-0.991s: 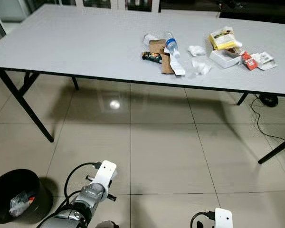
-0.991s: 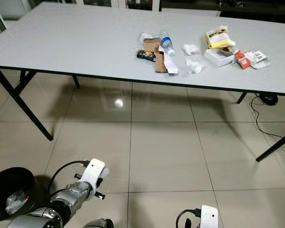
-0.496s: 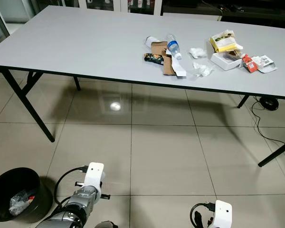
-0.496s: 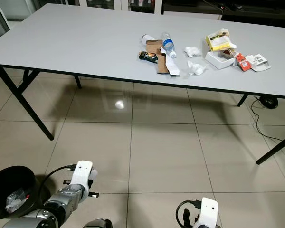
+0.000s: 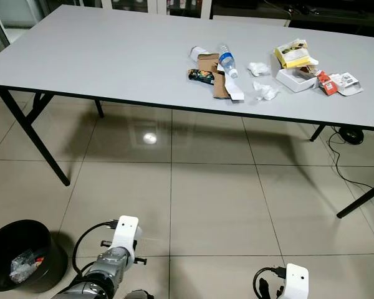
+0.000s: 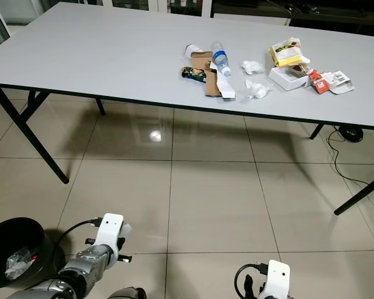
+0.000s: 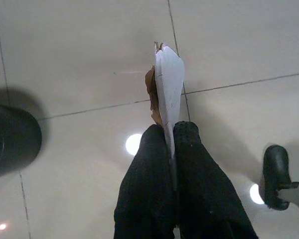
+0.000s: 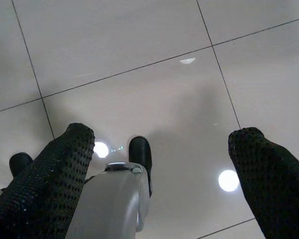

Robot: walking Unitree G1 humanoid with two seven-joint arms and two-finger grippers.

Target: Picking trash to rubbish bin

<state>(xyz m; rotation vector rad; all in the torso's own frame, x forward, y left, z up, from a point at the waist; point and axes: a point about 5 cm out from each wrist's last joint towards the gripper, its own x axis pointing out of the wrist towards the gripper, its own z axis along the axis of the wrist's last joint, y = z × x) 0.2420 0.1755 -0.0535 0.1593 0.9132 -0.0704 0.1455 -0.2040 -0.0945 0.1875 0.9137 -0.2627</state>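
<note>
Sitting at eight o'clock on the floor, the bin [image 5: 22, 252] holds some scraps. Just right of it, the left gripper [image 7: 170, 130] pinches a white paper [image 7: 168, 82]. At five o'clock the right gripper [image 8: 162, 149] gapes wide. More trash [image 5: 224, 68] lies on the table [image 5: 100, 56] at one o'clock.

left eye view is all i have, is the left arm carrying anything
Observer: Yes. In the left wrist view the left gripper is shut on a white paper scrap.
Operator: where's the bin from it
Observer: The black rubbish bin sits on the floor off to one side of the fingers, not under them.
Operator: and the right one
Observer: The right gripper is open over bare tiles, holding nothing.
</note>
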